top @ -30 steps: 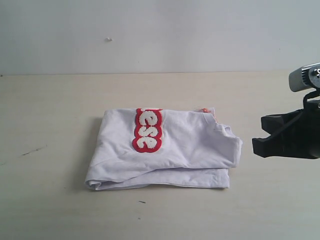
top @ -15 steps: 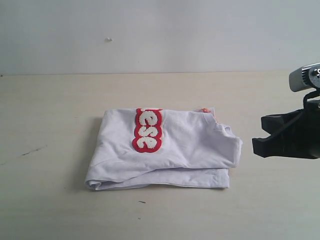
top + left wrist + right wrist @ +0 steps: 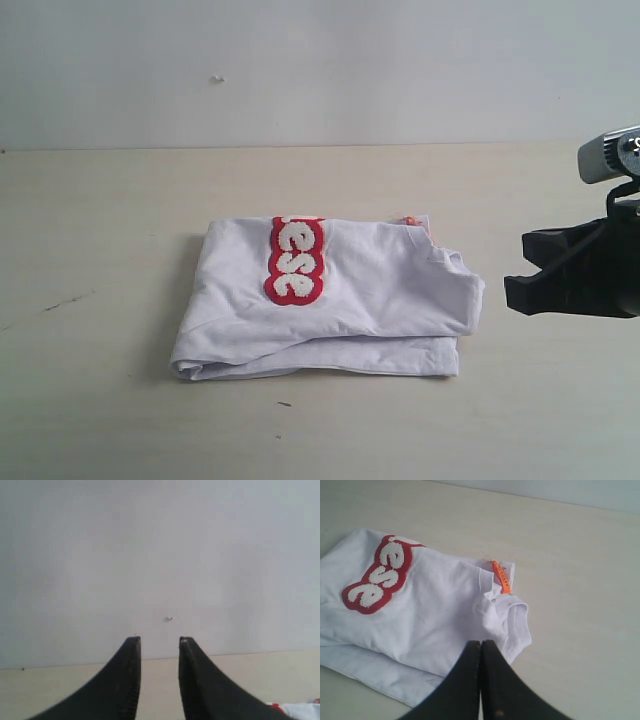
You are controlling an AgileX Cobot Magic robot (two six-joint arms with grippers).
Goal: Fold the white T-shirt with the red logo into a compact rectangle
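Observation:
The white T-shirt point(image 3: 370, 290) lies folded into a rough rectangle in the middle of the table, its layered edges showing along the near side. The red logo point(image 3: 295, 260) runs across its top layer, partly folded under at the far edge. In the right wrist view the T-shirt point(image 3: 435, 610), the logo point(image 3: 377, 575) and an orange neck tag point(image 3: 502, 577) by the collar are visible. My right gripper point(image 3: 520, 275) hovers to the right of the shirt, apart from it, and its jaws point(image 3: 481, 642) are shut on nothing. My left gripper point(image 3: 160, 640) is open and empty, facing the wall.
The pale wooden table point(image 3: 100, 250) runs back to a white wall point(image 3: 300, 70). A thin dark scratch point(image 3: 65, 300) marks the table left of the shirt. A corner of the shirt point(image 3: 300, 711) shows at the edge of the left wrist view.

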